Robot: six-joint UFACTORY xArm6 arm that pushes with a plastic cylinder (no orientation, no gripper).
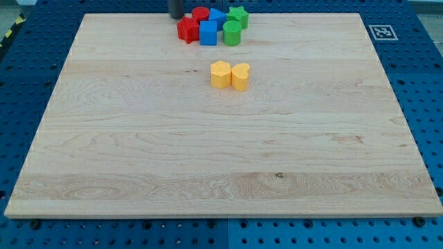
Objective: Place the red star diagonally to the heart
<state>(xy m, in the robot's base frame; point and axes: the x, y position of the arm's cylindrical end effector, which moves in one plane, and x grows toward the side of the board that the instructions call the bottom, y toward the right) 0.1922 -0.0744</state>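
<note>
— Eight blocks in all on the wooden board (138, 138), six crowded at the view's top edge and two standing further down. Starting from the left: what do you see first?

— My tip (176, 16), a dark rod entering from the view's top and cut off by the frame, so only its lower stub shows. It stands upright at the board's top edge, just left of the cluster and just above the red star (187, 30). Whether it touches the star I cannot tell. It is a plain rod end, with nothing to spread or pinch.

— And the cluster itself?

— The red star sits at its left end. Behind it, a second red block (200, 13), rounded in shape. Right of the star, a blue cube (208, 32), with another blue block (217, 17) behind that. Then a green cylinder (232, 32) and, at the far right, a green star (239, 15). All packed tight together.

— The heart?

— The yellow heart (241, 76) lies below the cluster, well apart from the red star, touching a yellow hexagonal block (220, 74) on its left.
</note>
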